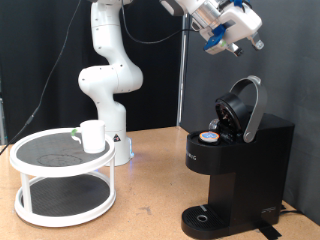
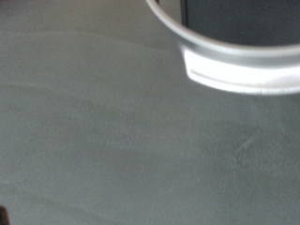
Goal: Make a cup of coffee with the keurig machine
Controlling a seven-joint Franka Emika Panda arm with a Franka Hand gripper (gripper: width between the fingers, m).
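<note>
The keurig machine (image 1: 240, 165) stands at the exterior view's right, its hinged lid (image 1: 245, 105) raised. A small pod with an orange-and-blue top (image 1: 210, 136) sits in the open chamber. The cup (image 1: 93, 135), a plain white mug, stands on the top tier of a white round stand at the exterior view's left. My gripper (image 1: 238, 44) hangs high above the machine's open lid, apart from it, open and with nothing between its fingers. The wrist view is blurred and shows only the lid's silver rim (image 2: 234, 70) over a grey surface; no fingers show there.
The white two-tier round stand (image 1: 62, 170) takes up the exterior view's left. The white arm base (image 1: 108, 75) rises behind it. A dark curtain (image 1: 40, 60) backs the wooden table (image 1: 145, 205). A cable lies at the exterior view's bottom right.
</note>
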